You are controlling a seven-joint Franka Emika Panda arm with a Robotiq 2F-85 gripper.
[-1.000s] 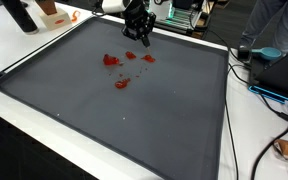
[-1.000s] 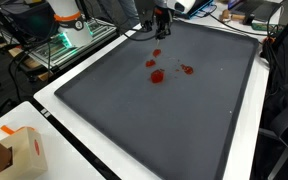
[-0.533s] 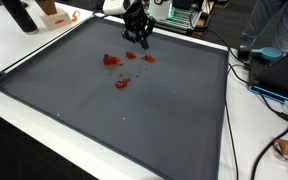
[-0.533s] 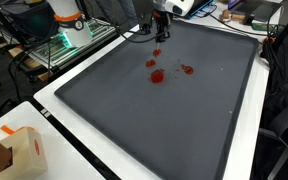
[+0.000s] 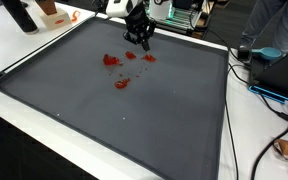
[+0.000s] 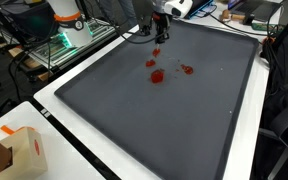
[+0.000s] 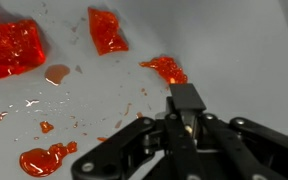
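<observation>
The nearest red piece (image 7: 166, 68) lies flat on the mat (image 5: 134, 125), just ahead of the claw's tip in the wrist view, among other red pieces (image 7: 107, 30) and wet smears (image 7: 42, 160). They sit toward the mat's far side in both exterior views. The claw (image 7: 187, 100) hangs over that cluster with its fingers probably closed on something, and nothing red shows between them. To take the piece cleanly, it would probably have to spread first, centre over the piece and come straight down. It should then close gently, since the stuff looks soft, glossy and easy to squash or drag into the smears beside it. In an exterior view the claw (image 5: 140, 43) is a small dark shape near the mat's far edge, and its height above the mat cannot be judged. From the opposite side the claw (image 6: 158, 38) overlaps the clutter behind it. I cannot match the wrist view's piece to any one spot in the wider views. The finger pads are hidden by the linkage, but something thin and pale, like a stick, shows between the fingertips. The mat rests on a white surface (image 5: 19, 55), with a box (image 6: 24, 150) and cables (image 5: 259, 95) cut off at the edges.
</observation>
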